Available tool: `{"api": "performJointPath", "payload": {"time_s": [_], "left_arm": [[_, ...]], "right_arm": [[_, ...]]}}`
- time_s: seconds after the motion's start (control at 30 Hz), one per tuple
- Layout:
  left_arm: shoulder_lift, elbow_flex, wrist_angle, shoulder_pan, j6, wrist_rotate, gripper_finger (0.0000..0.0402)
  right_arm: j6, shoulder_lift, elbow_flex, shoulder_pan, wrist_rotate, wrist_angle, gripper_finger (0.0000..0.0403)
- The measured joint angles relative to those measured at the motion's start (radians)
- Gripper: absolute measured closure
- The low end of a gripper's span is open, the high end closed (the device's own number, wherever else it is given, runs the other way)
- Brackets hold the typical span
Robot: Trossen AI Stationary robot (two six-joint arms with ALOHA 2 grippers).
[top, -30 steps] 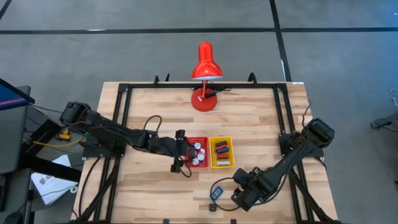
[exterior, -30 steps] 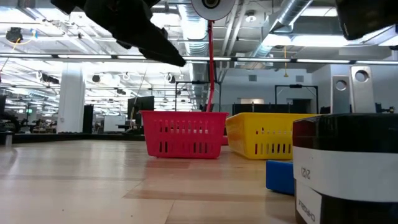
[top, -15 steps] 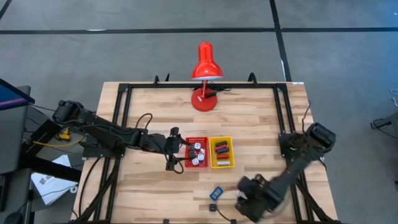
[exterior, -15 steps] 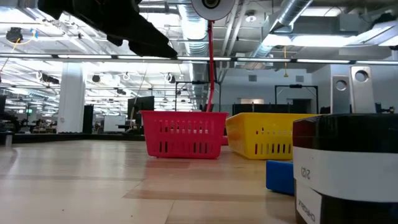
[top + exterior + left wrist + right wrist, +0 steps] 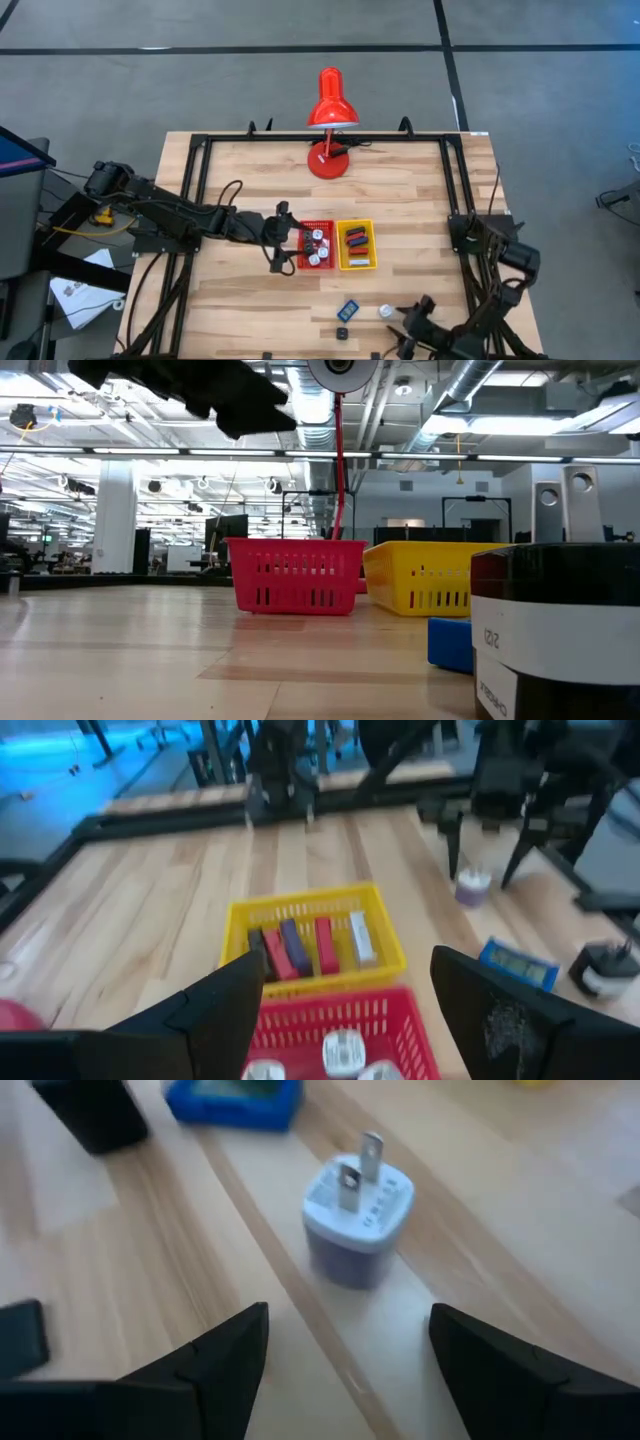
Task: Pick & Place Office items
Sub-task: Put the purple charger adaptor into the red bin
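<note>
A white plug-in charger (image 5: 358, 1210) stands on the table with its two prongs up, next to a blue flat item (image 5: 235, 1100) and a black piece (image 5: 95, 1115). My right gripper (image 5: 345, 1370) hangs open just short of the charger (image 5: 385, 312), near the table's front edge (image 5: 408, 320). My left gripper (image 5: 283, 238) is open and empty beside the red tray's (image 5: 305, 226) left side. The red tray holds white knob-like pieces (image 5: 343, 1050). The yellow tray (image 5: 232, 920) holds flat red, blue, black and grey items (image 5: 305, 945).
A red desk lamp (image 5: 330, 120) stands at the table's far middle. A black frame (image 5: 200, 170) runs along the table's sides. In the low view, a black-and-white plug (image 5: 560, 630) stands close on the right, with the blue item (image 5: 450, 643) beside it.
My right gripper has swung down toward the table's near edge and turned about, and the white charger now shows in front of it. My left gripper has risen a little at the red tray's left side. Both stay open.
</note>
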Motion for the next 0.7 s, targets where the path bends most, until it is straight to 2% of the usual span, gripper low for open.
{"api": "performJointPath", "payload": {"time_s": [0.13, 0.2, 0.43, 0.7], "left_arm": [[0.000, 0.000, 0.051, 0.000, 0.000, 0.000, 0.0119], [0.000, 0.000, 0.068, 0.000, 0.000, 0.000, 0.0119], [0.000, 0.000, 0.096, 0.000, -0.008, 0.001, 0.0119], [0.000, 0.000, 0.094, 0.000, -0.026, 0.004, 0.0119]], "right_arm": [[0.121, 0.052, -0.003, 0.043, 0.168, 0.017, 0.0133], [0.147, 0.068, -0.001, 0.048, 0.202, 0.017, 0.0133], [0.008, 0.143, 0.046, 0.006, 0.256, 0.016, 0.0133], [0.037, 0.150, 0.054, -0.024, 0.263, 0.003, 0.0150]]}}
